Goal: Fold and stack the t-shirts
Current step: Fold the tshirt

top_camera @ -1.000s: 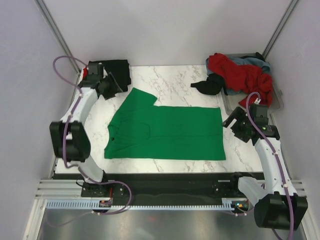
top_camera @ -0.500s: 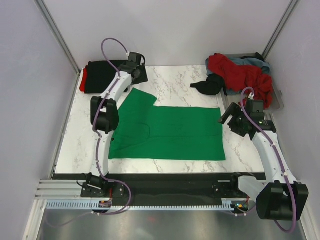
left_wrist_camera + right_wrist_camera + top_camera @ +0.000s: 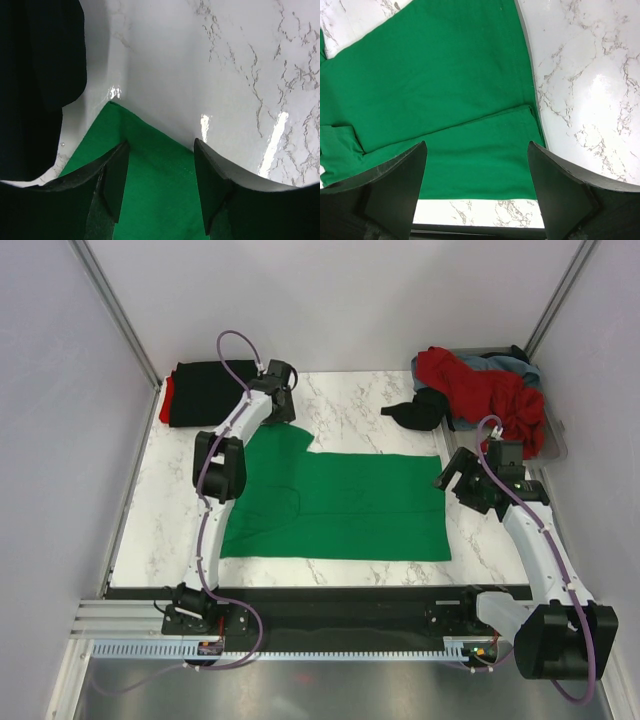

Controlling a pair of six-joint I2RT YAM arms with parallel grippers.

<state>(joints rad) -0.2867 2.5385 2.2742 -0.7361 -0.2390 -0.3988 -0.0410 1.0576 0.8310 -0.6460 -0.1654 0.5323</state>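
A bright green t-shirt lies flat mid-table, its near side folded over. My left gripper hovers open over the far sleeve's corner, and in the left wrist view that green sleeve lies between the fingers of the left gripper, unpinched. My right gripper stands open at the shirt's far right hem corner; seen from its wrist, the right gripper spans the folded green hem. A folded black t-shirt on a red one sits back left. A red t-shirt, a grey-blue one and a black one are heaped back right.
The heap lies in a grey plastic tray at the back right corner, the black shirt spilling onto the marble table. Grey walls close in on both sides. The black rail with the arm bases runs along the near edge.
My left arm swung from the black stack at back left over to the green shirt's far sleeve, jaws opening a little. The right gripper edged left and further back toward the hem corner.
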